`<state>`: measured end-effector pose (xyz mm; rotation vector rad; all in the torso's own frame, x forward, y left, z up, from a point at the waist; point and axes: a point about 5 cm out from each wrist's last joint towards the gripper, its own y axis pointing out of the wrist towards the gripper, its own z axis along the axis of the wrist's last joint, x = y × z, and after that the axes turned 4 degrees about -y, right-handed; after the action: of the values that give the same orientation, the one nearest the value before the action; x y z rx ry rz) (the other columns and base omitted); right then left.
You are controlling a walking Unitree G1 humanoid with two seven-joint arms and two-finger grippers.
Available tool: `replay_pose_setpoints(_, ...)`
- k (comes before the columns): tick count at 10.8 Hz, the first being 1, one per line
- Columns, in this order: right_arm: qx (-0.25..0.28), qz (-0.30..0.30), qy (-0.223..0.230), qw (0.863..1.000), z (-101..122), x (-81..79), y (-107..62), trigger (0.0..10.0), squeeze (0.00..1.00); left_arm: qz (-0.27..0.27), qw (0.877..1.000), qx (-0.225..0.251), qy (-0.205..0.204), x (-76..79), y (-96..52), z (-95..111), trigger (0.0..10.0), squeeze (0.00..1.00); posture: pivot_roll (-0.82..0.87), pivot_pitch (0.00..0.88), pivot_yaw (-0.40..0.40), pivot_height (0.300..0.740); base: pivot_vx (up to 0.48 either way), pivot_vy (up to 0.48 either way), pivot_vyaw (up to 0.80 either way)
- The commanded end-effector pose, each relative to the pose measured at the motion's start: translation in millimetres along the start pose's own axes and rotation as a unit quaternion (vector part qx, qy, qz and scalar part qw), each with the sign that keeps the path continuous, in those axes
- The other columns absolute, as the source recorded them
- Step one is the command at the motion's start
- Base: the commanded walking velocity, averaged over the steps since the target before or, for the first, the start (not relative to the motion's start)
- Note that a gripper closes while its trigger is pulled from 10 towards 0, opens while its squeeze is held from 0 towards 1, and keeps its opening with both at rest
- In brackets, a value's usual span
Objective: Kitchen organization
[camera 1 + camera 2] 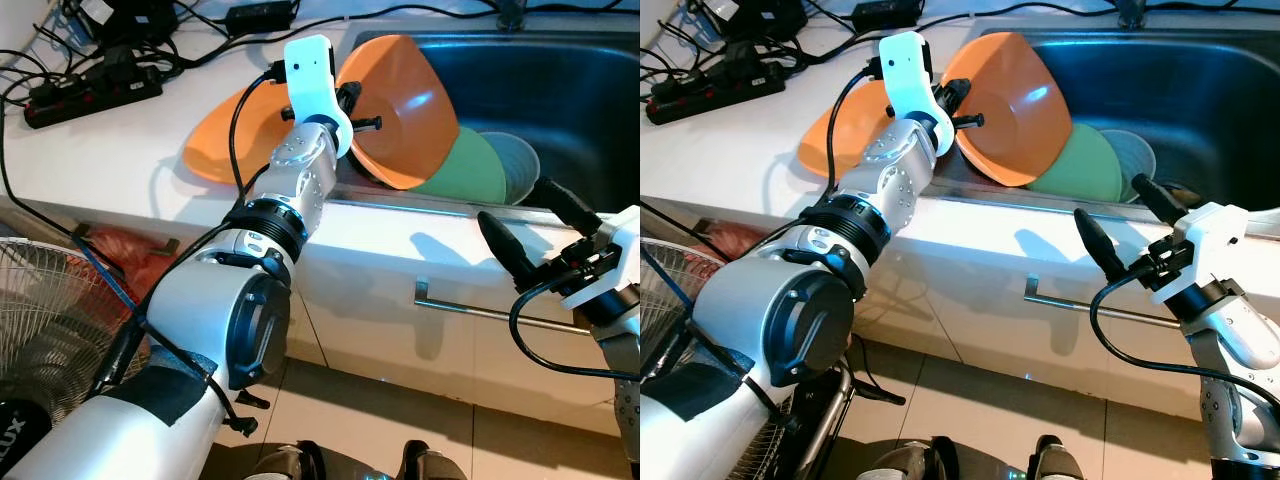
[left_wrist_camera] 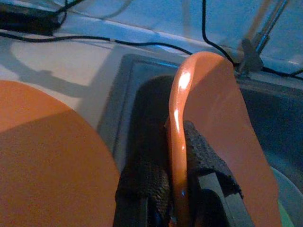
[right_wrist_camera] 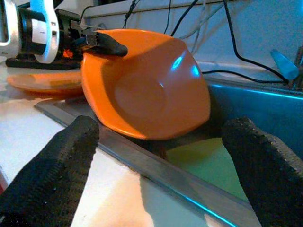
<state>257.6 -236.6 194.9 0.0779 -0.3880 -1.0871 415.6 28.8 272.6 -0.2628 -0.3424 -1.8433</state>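
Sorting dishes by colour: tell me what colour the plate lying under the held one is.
Green plate, best seen in the left eye view.

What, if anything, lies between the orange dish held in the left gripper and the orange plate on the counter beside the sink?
Nothing visible does. The left gripper is shut on the rim of the orange dish, held tilted over the sink's left edge. The orange plate lies flat on the counter just beside it, with only the sink's rim between.

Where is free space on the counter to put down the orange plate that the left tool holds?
Bare white counter lies between the power strip and the flat orange plate. The sink is crowded near its front-left with the green plate.
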Motion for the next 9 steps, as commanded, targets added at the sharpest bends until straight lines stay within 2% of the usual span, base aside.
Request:
replay_pose_setpoints(1, -0.057, 0.002, 0.045, 0.997, -25, -8.4, -8.3, 10.0, 0.0, 0.007, 1.0, 0.006, 0.003, -1.5, -0.5, -1, 10.0, 0.0, -0.22, 0.221, 0.19, 0.74, 0.0, 0.0, 0.0)
replay_pose_setpoints(3, -0.059, 0.003, 0.049, 0.997, -25, -11.0, -7.9, 10.0, 0.0, -0.015, 1.0, -0.015, 0.022, 9.9, -1.7, -13, 10.0, 0.0, -0.21, 0.231, 0.191, 0.74, 0.0, 0.0, 0.0)
replay_pose_setpoints(4, -0.06, 0.003, 0.051, 0.997, -25, -12.4, -8.2, 10.0, 0.0, -0.023, 0.999, -0.025, 0.026, 10.5, -1.8, -15, 10.0, 0.13, -0.21, 0.238, 0.193, 0.74, 0.0, 0.0, 0.0)
replay_pose_setpoints(6, -0.063, 0.005, 0.057, 0.996, -27, -15.6, -8.8, 10.0, 0.0, -0.034, 0.997, -0.048, 0.04, 13.6, -4.7, -30, 10.0, 0.11, -0.2, 0.244, 0.193, 0.74, 0.0, 0.0, 0.0)
replay_pose_setpoints(7, -0.063, 0.006, 0.06, 0.996, -27, -16.5, -8.2, 10.0, 0.0, -0.038, 0.997, -0.054, 0.045, 15.3, -5.5, -34, 10.0, 0.5, -0.2, 0.246, 0.194, 0.74, 0.0, 0.0, 0.0)
replay_pose_setpoints(8, -0.062, 0.008, 0.061, 0.996, -27, -17.0, -7.4, 10.0, 0.0, -0.043, 0.996, -0.054, 0.047, 16.5, -5.9, -35, 10.0, 1.0, -0.2, 0.246, 0.192, 0.74, 0.0, 0.0, 0.0)
replay_pose_setpoints(9, -0.062, 0.009, 0.062, 0.996, -28, -17.4, -6.7, 10.0, 0.0, -0.044, 0.996, -0.054, 0.049, 16.8, -5.9, -35, 10.0, 1.0, -0.2, 0.244, 0.191, 0.74, 0.0, 0.0, 0.0)
